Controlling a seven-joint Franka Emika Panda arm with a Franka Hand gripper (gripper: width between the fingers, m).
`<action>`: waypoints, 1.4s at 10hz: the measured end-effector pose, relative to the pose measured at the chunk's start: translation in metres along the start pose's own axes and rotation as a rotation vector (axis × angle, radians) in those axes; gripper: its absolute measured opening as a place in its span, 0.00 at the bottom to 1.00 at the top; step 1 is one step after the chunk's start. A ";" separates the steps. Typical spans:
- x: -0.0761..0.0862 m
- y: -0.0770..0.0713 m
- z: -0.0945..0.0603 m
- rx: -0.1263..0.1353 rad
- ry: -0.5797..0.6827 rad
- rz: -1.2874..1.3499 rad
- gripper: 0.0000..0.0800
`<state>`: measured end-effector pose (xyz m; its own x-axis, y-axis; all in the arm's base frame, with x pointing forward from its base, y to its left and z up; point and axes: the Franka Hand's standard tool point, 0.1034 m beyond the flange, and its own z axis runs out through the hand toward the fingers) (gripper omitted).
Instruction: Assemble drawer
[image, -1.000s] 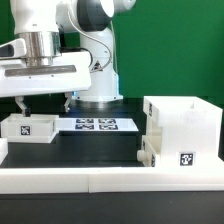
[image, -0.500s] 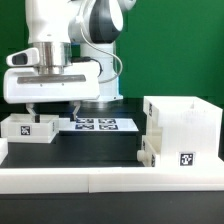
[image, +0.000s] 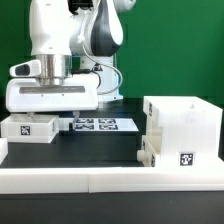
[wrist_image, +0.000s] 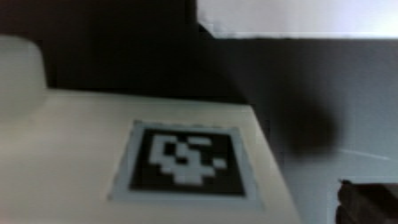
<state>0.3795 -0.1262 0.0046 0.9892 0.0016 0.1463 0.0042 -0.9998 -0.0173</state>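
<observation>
The drawer's tall boxy shell (image: 184, 128) stands at the exterior view's right, with one small tray (image: 148, 152) against its left side. The second small tray (image: 28, 128) lies at the exterior view's left, tag facing front. My gripper (image: 50, 114) straddles this tray's right wall, fingers spread wide, holding nothing. The wrist view is blurred. It shows a white tagged surface (wrist_image: 183, 160) very close, and one dark fingertip (wrist_image: 368, 203) at the edge of the picture.
The marker board (image: 97, 125) lies flat on the black table between the left tray and the shell. A long low white border rail (image: 100, 178) runs along the front. The arm's base stands behind the marker board.
The gripper has come down and shifted a little toward the exterior view's right, ending with its fingers on either side of the left tray's right wall. The parts have not moved.
</observation>
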 end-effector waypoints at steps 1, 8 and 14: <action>-0.001 0.001 0.000 0.000 -0.001 0.000 0.81; 0.003 -0.008 0.001 0.004 0.001 -0.020 0.09; 0.016 -0.033 -0.001 0.021 -0.004 -0.080 0.05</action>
<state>0.3951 -0.0929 0.0089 0.9861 0.0821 0.1443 0.0867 -0.9959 -0.0259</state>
